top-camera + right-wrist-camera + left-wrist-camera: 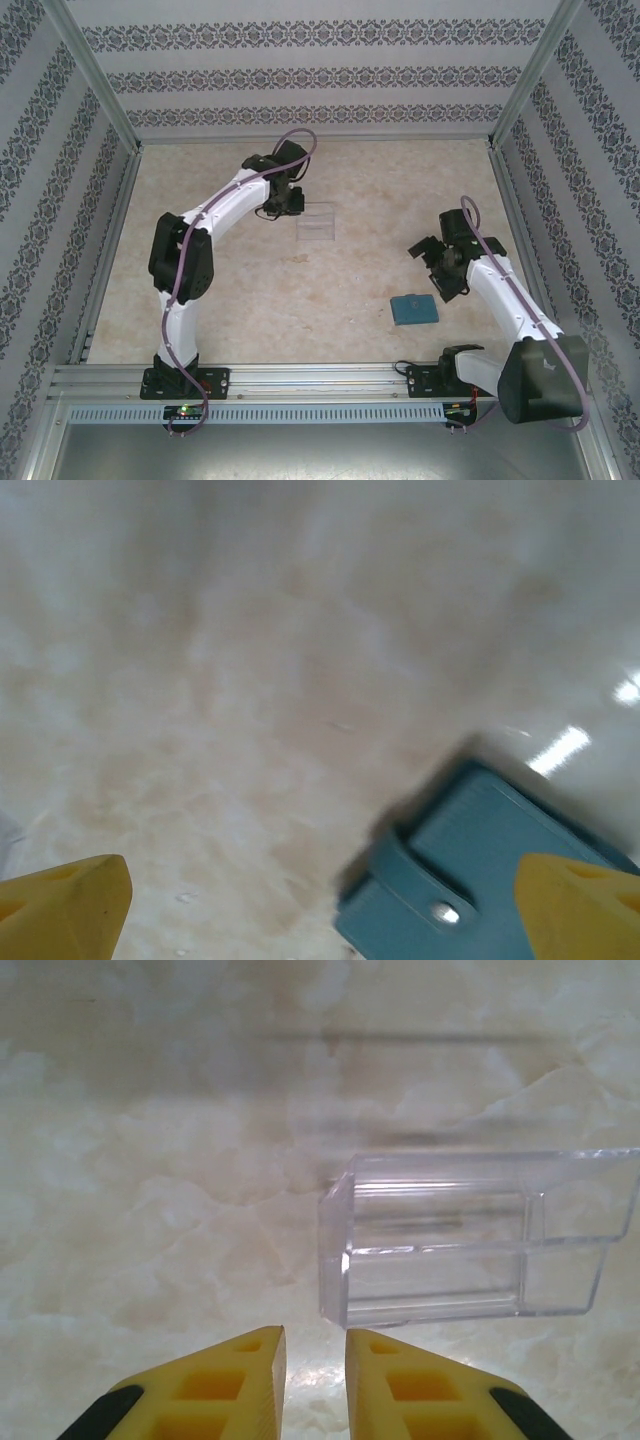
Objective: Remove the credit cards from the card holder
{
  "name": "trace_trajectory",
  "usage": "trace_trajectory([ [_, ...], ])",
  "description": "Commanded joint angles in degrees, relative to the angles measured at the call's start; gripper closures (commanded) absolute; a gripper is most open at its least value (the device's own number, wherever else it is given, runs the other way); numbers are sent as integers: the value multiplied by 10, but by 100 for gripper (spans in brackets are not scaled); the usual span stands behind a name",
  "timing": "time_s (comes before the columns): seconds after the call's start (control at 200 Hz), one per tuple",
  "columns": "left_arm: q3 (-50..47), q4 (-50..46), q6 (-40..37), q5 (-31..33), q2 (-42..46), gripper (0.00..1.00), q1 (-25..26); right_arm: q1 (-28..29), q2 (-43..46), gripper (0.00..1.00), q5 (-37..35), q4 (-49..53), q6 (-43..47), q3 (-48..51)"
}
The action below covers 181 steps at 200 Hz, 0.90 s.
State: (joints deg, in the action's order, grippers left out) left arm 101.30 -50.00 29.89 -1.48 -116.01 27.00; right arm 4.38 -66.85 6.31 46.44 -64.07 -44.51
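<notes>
The table (pixel 250 300) is the largest thing, a flat glossy top with a beige marble pattern. Three walls (pixel 300 75) with bands of dark flower ornament close it in, and a grey metal rail (pixel 320 380) runs along the near edge.

Two white and black arms stand on this rail. The left arm (pixel 215 215) reaches to the far middle of the table, and the right arm (pixel 510 300) bends over the right side.

One clear tray (pixel 316 222) of hard transparent plastic lies just beside the left gripper (pixel 285 200), a little to the right of it. In the left wrist view the tray (pixel 470 1240) is a low rectangular box; it seems to have two long sections one behind the other, but the clear walls make this hard to read. The left gripper (pixel 315 1335) points at its near left corner. Its two yellow fingers (pixel 225 1380) stand only a narrow slit apart, with nothing between them.

One card holder (pixel 413 309), small, teal and rectangular, lies flat on the table just beside the right gripper (pixel 428 258), on its near side and well apart from the tray. In the right wrist view the card holder (pixel 470 850) is folded shut, with smooth leather-like skin. A tab with one small metal snap (pixel 441 912) holds it closed, so its inside is hidden. The right gripper (pixel 320 875) is spread wide above it, holding nothing.
</notes>
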Motion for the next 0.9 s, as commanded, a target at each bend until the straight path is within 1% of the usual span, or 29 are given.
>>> trace_trajectory([
  [0.0, -39, 49, -15, 9, 30, 77, -1, 4, -15, 2, 7, 82, -105, 6],
  [0.12, -80, 77, -12, 6, 47, 76, -3, 4, -29, 2, 57, 67, -160, 41],
  [0.225, -104, 93, -11, -3, 55, 76, -2, 13, -30, 2, 84, 49, -210, 74],
  [0.4, -128, 114, -11, -16, 62, 76, -3, 33, -18, 2, 89, 3, -275, 109],
  [0.565, -127, 119, -16, -27, 61, 76, -4, 40, -22, 2, 72, -14, -291, 115],
  [0.899, -127, 119, -18, -32, 61, 76, -4, 44, -67, 2, 74, -51, -291, 119],
])
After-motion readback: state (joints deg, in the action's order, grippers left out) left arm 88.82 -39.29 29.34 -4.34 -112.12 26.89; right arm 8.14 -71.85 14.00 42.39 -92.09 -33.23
